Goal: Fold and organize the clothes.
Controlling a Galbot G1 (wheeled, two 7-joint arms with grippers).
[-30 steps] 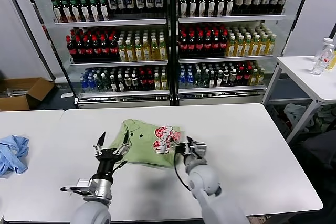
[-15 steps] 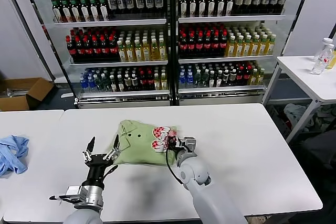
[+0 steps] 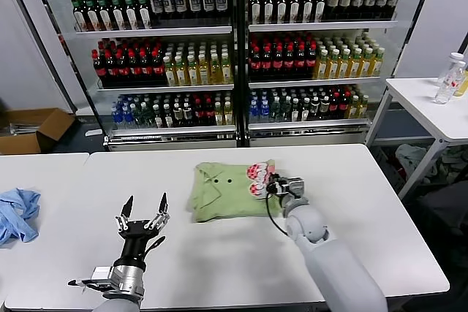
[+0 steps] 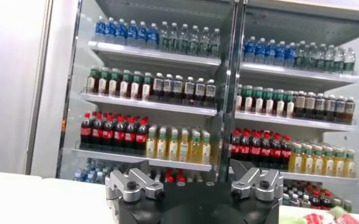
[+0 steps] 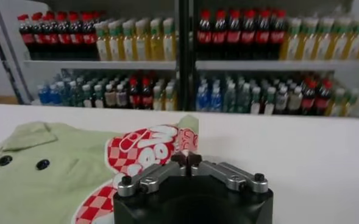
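Note:
The light green shirt (image 3: 223, 191) lies folded into a compact bundle on the white table (image 3: 365, 217), collar and dark buttons to the left, red-and-pink print (image 3: 257, 174) at its right end. It also shows in the right wrist view (image 5: 51, 176). My right gripper (image 3: 276, 185) is at the shirt's right edge, fingers pressed together (image 5: 186, 159) on the fabric by the print. My left gripper (image 3: 144, 208) is open and empty, fingers pointing level toward the back, in front and to the left of the shirt, apart from it.
A blue cloth (image 3: 16, 213) lies on the neighbouring table at the far left. Drink coolers full of bottles (image 3: 234, 49) stand behind the table. A side table with bottles (image 3: 450, 82) stands at the right, and a cardboard box (image 3: 33, 128) on the floor at the left.
My right gripper has moved right and slightly back, dragging the shirt with it. My left gripper, still open, has come away from the shirt and drawn back toward the front.

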